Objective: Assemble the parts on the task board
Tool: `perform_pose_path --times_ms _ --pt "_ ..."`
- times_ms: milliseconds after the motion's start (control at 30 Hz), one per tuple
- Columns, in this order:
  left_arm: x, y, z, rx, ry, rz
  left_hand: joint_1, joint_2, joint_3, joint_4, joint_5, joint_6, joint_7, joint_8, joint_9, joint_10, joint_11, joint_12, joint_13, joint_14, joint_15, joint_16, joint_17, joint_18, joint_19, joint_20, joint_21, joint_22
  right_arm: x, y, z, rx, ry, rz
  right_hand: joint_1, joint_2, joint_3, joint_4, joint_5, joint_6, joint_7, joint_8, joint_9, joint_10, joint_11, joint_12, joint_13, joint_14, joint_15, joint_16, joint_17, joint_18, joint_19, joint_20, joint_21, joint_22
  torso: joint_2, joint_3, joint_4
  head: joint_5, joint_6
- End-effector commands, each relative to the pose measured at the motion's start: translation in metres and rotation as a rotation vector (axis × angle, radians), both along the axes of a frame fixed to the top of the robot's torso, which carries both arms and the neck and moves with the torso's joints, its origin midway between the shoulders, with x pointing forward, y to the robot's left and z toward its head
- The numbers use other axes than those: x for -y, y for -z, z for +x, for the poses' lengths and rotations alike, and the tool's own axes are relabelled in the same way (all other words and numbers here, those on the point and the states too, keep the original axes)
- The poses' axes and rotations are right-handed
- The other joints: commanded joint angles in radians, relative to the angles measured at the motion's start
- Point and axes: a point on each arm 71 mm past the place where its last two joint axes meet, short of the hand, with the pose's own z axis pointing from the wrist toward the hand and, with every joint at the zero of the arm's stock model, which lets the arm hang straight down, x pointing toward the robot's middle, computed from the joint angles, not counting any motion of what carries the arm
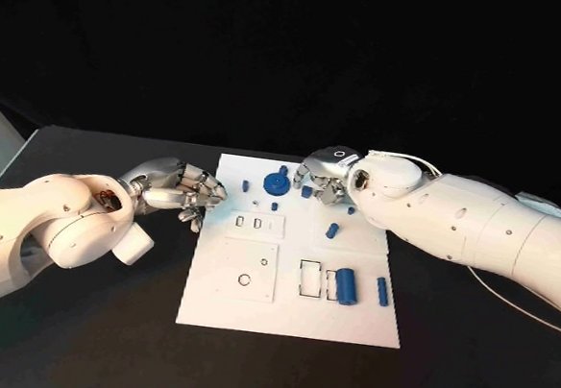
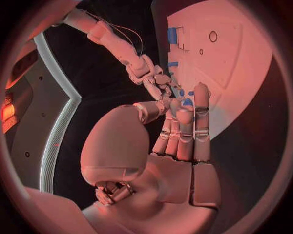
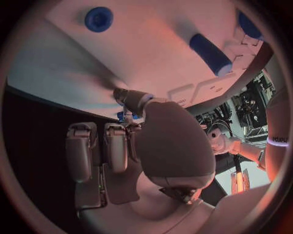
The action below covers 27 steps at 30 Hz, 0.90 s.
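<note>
Blue parts [image 1: 276, 185] lie at the task board's [image 1: 290, 313] far edge beneath the right hand [image 1: 326, 167], fingers curled, hold indiscernible; left hand [image 1: 178, 188] hovers empty, fingers close together, beside the board's left edge.

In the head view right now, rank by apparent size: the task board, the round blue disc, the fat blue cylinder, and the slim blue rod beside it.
1. task board
2. fat blue cylinder
3. round blue disc, close to the cylinder, so that rank is unsure
4. slim blue rod

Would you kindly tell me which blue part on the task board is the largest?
The thick blue cylinder lying beside the rectangular slot, on the board's near right; the other parts are thinner or smaller.
</note>
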Motion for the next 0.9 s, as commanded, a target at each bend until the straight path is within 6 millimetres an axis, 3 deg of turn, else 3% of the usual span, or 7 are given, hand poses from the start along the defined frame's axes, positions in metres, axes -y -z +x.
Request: perform_pose_path --times_ms 33,300,500,900 --pt "0.0015 -0.0004 -0.0014 -0.005 0.021 -0.007 0.001 0.010 -0.001 0.005 -0.003 -0.001 0.005 -0.003 -0.001 -0.007 0.001 -0.003 -0.001 -0.007 0.000 -0.005 -0.001 0.014 -0.001 0.005 -0.006 -0.001 0.0024 0.0013 -0.0003 0.015 -0.009 -0.020 -0.004 0.004 0.004 -0.004 -0.006 0.012 0.002 0.009 0.003 0.045 0.001 -0.006 0.208 0.094 -0.003 0.005 0.212 -0.006 0.097 -0.006 0.004 0.239 0.001 0.0013 -0.0010 0.002 -0.004" --pt "0.0015 0.0000 -0.0015 -0.009 0.025 -0.005 0.001 0.010 -0.001 0.005 -0.003 -0.001 0.005 -0.003 -0.001 -0.007 0.001 -0.003 -0.001 -0.007 0.000 -0.005 -0.001 0.014 -0.001 0.005 -0.006 -0.001 0.0019 0.0008 -0.0001 0.021 -0.013 -0.018 -0.014 0.007 0.006 -0.006 -0.013 0.053 0.012 0.041 0.026 0.049 0.008 0.000 0.213 0.094 0.003 0.005 0.212 -0.006 0.097 -0.001 0.005 0.240 0.001 0.0015 0.0001 0.000 -0.007" --pt "0.0012 0.0001 -0.0016 -0.011 0.026 -0.004 0.002 0.010 -0.002 0.007 -0.003 -0.002 0.005 -0.002 -0.003 -0.007 0.001 -0.001 -0.003 -0.008 0.001 -0.004 -0.001 0.014 0.000 0.005 -0.008 -0.003 0.0006 0.0008 0.0002 0.023 -0.016 -0.016 -0.029 0.012 -0.004 0.001 -0.051 0.078 0.020 0.066 0.052 0.058 0.014 0.009 0.220 0.094 0.007 0.005 0.214 -0.007 0.098 0.004 0.007 0.242 0.001 0.0020 -0.0004 -0.001 -0.009" --pt "0.0011 -0.0002 -0.0022 -0.011 0.027 -0.004 0.004 0.010 -0.001 0.007 -0.003 -0.003 0.004 -0.001 -0.003 -0.008 0.001 -0.001 -0.004 -0.008 0.001 -0.004 -0.002 0.014 0.000 0.005 -0.008 -0.003 -0.0015 0.0013 0.0013 0.034 -0.020 -0.009 -0.047 0.015 -0.029 0.018 -0.087 0.097 0.025 0.088 0.081 0.062 0.019 0.014 0.224 0.095 0.008 0.006 0.216 -0.008 0.099 0.006 0.010 0.244 0.001 0.0000 0.0005 0.000 -0.015"
